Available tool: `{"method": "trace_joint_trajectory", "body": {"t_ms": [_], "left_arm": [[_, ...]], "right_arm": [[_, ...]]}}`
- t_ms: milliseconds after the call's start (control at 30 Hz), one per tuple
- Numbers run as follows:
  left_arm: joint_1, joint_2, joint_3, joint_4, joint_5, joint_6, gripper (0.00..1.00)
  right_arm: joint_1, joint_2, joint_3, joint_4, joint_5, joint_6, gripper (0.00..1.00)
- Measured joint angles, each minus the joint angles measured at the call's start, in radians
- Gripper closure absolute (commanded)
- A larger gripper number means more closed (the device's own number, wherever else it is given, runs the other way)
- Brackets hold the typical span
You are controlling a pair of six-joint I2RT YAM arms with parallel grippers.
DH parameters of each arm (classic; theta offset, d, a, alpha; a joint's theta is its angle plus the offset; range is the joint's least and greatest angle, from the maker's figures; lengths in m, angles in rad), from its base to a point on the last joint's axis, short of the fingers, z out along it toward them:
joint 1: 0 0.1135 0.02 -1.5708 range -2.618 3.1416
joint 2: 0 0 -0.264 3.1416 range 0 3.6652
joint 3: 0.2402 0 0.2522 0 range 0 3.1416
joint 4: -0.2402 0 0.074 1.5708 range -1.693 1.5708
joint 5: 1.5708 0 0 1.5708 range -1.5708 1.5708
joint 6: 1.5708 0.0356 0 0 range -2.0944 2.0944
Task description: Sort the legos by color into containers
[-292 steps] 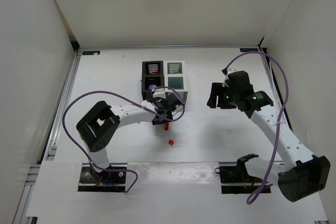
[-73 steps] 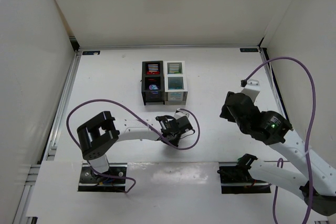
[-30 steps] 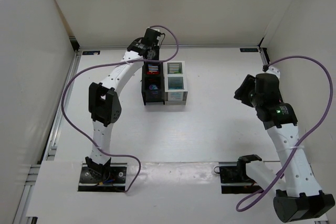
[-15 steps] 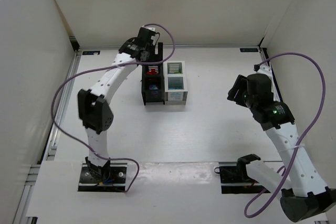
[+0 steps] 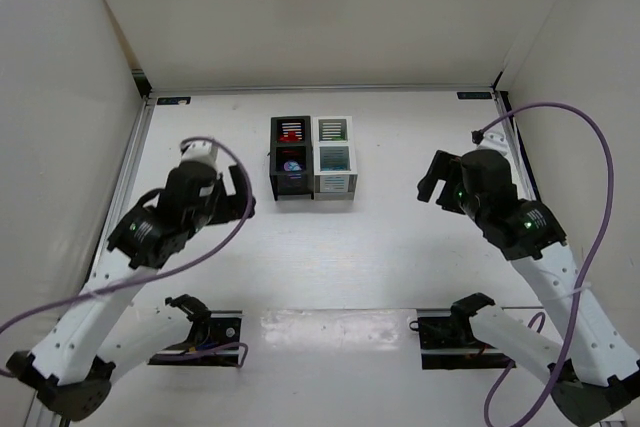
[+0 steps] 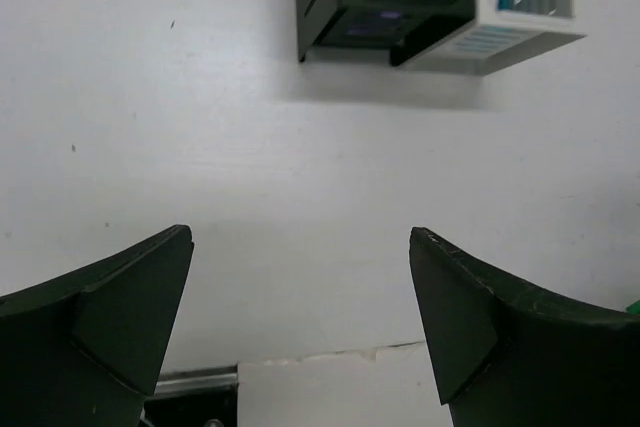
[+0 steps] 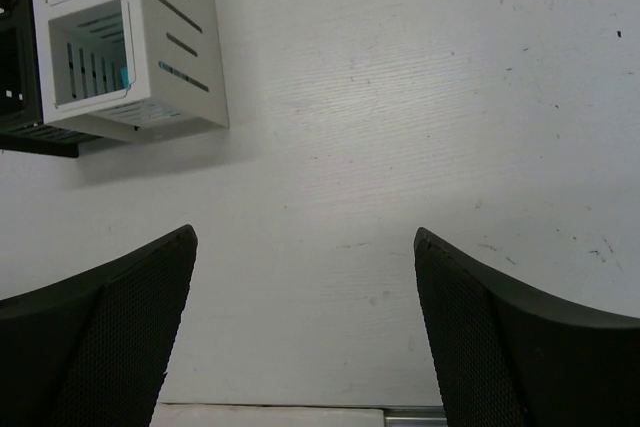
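The left claw (image 6: 300,237) has drawn back from the black bin (image 5: 273,159), spread and empty like the right claw (image 7: 305,237). Legos (image 5: 291,161) sit in it and the white bin (image 5: 333,185), none on the bench (image 5: 400,237): sorting looks done.

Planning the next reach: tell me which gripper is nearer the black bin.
Left. The left gripper hangs near-left of the black bin; the right gripper sits farther off to its right, beyond the white bin.

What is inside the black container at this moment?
The black container holds red legos in its far compartment and teal-blue and purple legos in the near one. Its walls hide how many pieces lie there.
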Motion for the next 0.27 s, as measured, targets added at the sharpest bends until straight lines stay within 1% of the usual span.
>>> {"method": "trace_joint_trajectory", "body": {"t_ms": [133, 267], "left_arm": [[-0.005, -0.138, -0.113, -0.092, -0.011, -0.068, 0.00], [-0.005, -0.242, -0.142, -0.169, -0.023, -0.114, 0.00]], "right_arm": [[0.055, -0.024, -0.005, -0.028, 0.032, 0.045, 0.10], [0.107, -0.047, -0.013, -0.055, 0.051, 0.077, 0.10]]}}
